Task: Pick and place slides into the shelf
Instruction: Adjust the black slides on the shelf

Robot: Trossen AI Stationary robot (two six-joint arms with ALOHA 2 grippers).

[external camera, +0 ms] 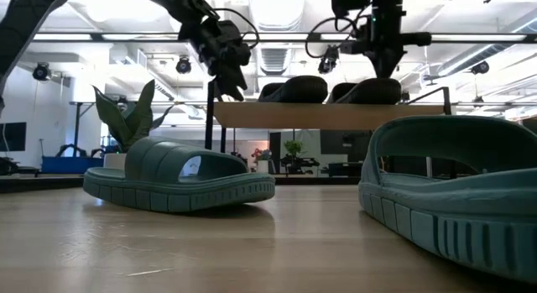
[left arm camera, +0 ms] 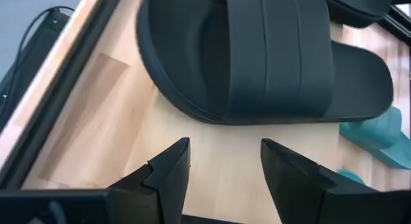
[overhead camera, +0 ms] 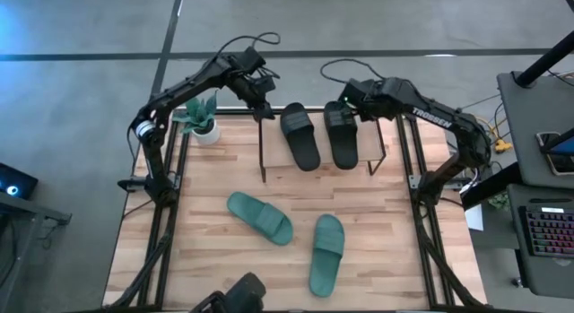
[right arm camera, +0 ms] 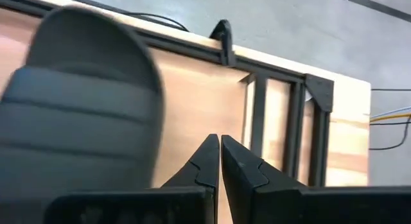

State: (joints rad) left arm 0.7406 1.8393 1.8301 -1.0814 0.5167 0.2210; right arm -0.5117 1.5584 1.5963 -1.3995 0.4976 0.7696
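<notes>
Two black slides, the left one (overhead camera: 300, 136) and the right one (overhead camera: 341, 134), lie side by side on the top board of the shelf (overhead camera: 372, 152) at the far edge of the table (overhead camera: 206, 250). Two teal slides, one (overhead camera: 259, 217) left and one (overhead camera: 326, 254) right, lie apart on the near tabletop. The left gripper (overhead camera: 261, 108) hovers at the shelf's far left corner, fingers spread and empty. The right gripper (overhead camera: 352, 105) hovers above the right black slide's far end, fingers closed together, grasping nothing. A potted plant (overhead camera: 201, 117) stands far left.

Bright ceiling lights (external camera: 277, 7) glare overhead; the near teal slide (external camera: 453, 192) looks blurred, and shadows on the table (overhead camera: 377, 196) are soft.
</notes>
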